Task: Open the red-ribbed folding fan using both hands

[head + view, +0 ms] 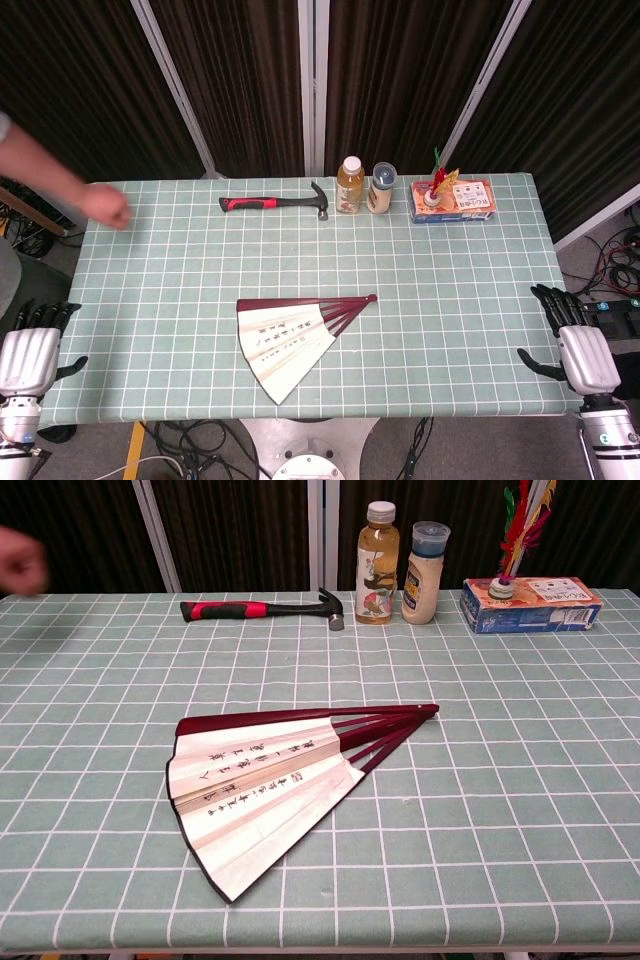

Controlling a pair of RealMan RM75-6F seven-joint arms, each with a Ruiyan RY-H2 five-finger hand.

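The red-ribbed folding fan point(292, 338) lies partly spread on the green checked tablecloth, cream leaf with dark writing to the left, pivot to the right; the chest view shows the fan point(265, 785) near the table's front. My left hand point(30, 355) hangs beside the table's left front corner, fingers apart, holding nothing. Off the right front corner, my right hand point(575, 345) also holds nothing, fingers spread. Both hands are well away from the fan and absent from the chest view.
At the back stand a red-handled hammer point(278, 203), a tea bottle point(349, 185), a capped jar point(382, 188) and a box point(452, 201) with a feathered shuttlecock. A person's hand point(100, 207) reaches over the table's far left edge.
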